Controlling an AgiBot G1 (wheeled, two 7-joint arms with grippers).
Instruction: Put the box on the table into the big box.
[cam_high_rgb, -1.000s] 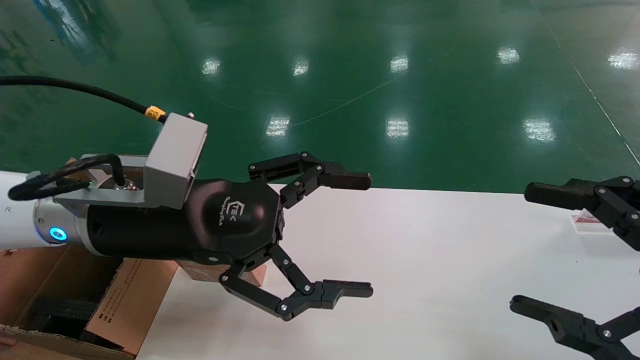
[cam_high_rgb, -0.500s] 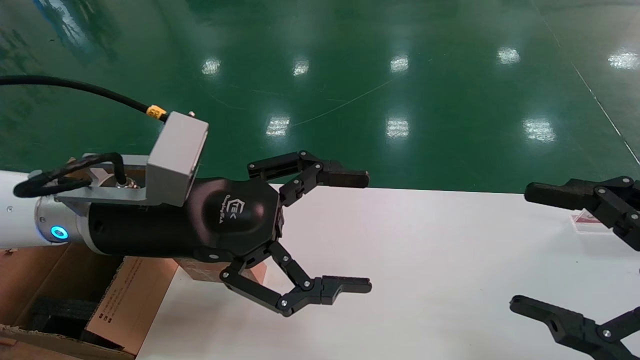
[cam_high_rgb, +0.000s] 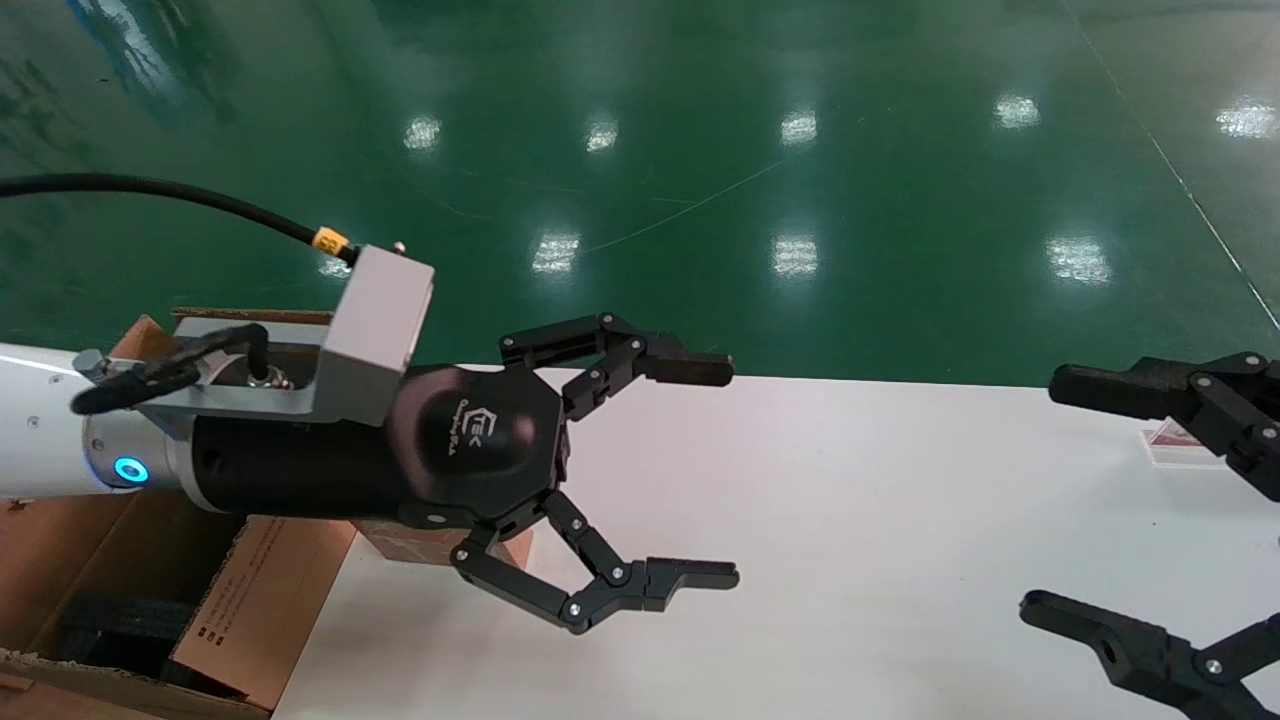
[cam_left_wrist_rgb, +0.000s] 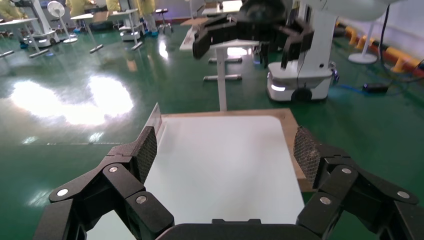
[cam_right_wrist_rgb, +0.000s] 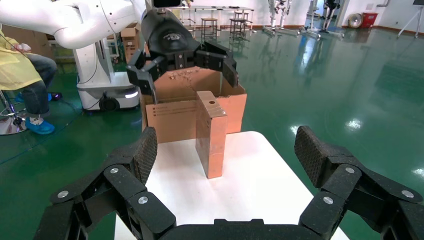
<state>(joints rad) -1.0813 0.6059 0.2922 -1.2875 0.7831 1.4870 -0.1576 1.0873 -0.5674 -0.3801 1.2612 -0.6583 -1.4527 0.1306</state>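
Currently, we read the scene as follows.

Left gripper: our left arm reaches out level over the left part of the table, above the small carton; its fingers are spread wide and hold nothing. From the left wrist view we see both mesh-faced pads apart, with only bare tabletop between them.

Right gripper: we see it at the right edge of the head view, over the table's right end, fingers likewise spread and empty.

Small box: in the right wrist view it stands upright on its narrow end on the white table, near the end where the big carton sits, a small round hole on its top face. In the head view we catch only a brown corner of it under the left gripper's body.

Big box: we see it just beside the table's left end, flaps open, small black print on one flap and dark padding inside. The small box sits close in front of it, not inside.

Floor: glossy green, all around the table.
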